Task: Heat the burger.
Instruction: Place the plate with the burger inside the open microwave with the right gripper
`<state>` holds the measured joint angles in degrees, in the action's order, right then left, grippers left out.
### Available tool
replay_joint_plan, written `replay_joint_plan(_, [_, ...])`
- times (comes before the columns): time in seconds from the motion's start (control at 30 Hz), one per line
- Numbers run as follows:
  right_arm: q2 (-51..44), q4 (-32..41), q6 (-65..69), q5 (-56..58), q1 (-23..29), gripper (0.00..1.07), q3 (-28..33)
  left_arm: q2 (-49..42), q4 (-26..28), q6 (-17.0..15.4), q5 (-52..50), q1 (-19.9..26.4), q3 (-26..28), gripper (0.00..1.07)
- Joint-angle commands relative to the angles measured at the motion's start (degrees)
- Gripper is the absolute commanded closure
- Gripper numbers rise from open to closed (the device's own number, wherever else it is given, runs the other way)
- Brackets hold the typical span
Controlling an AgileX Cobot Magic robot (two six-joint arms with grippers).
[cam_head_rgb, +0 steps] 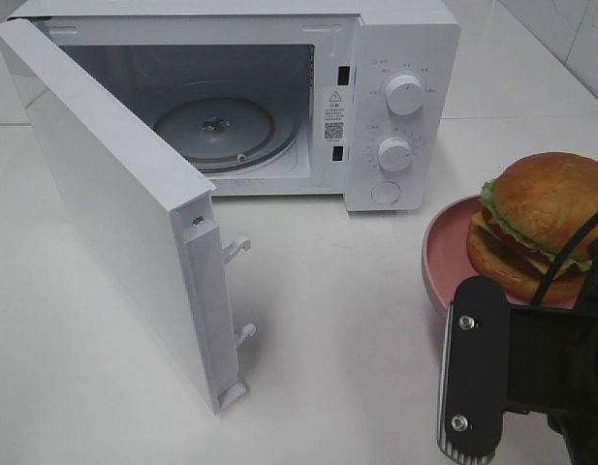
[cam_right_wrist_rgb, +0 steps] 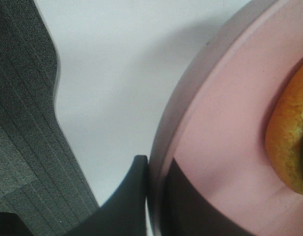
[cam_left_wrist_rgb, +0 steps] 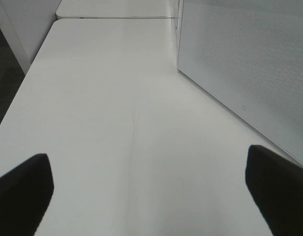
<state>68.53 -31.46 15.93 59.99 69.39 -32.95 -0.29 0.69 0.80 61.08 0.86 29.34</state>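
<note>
The burger (cam_head_rgb: 546, 228), with its golden bun, green lettuce and red layers, sits on a pink plate (cam_head_rgb: 444, 247) at the right of the table. In the right wrist view my right gripper (cam_right_wrist_rgb: 156, 164) is shut on the plate's rim (cam_right_wrist_rgb: 163, 147), one finger (cam_right_wrist_rgb: 129, 201) outside and one inside, with the bun's edge (cam_right_wrist_rgb: 289, 147) close by. The right arm (cam_head_rgb: 512, 378) covers the plate's near side. My left gripper (cam_left_wrist_rgb: 147, 162) is open over bare table beside the microwave door and holds nothing. It is out of the high view.
A white microwave (cam_head_rgb: 400, 58) stands at the back with its door (cam_head_rgb: 114, 203) swung wide open toward the front left. Its glass turntable (cam_head_rgb: 216, 131) is bare. White table (cam_head_rgb: 337, 310) lies between door and plate.
</note>
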Motion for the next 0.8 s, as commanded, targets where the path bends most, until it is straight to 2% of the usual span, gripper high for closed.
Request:
replay_joint_plan(0.03, [-0.3,-4.0,-3.9,-0.9,0.3,1.07,0.1,-0.9,0.1,-0.1,0.2,0.1,0.3,0.04])
replay_joint_plan(0.8, [-0.3,-8.6,-18.3,-6.4,0.3,1.07,0.1,-0.9,0.1,-0.1,0.2,0.1,0.3,0.04])
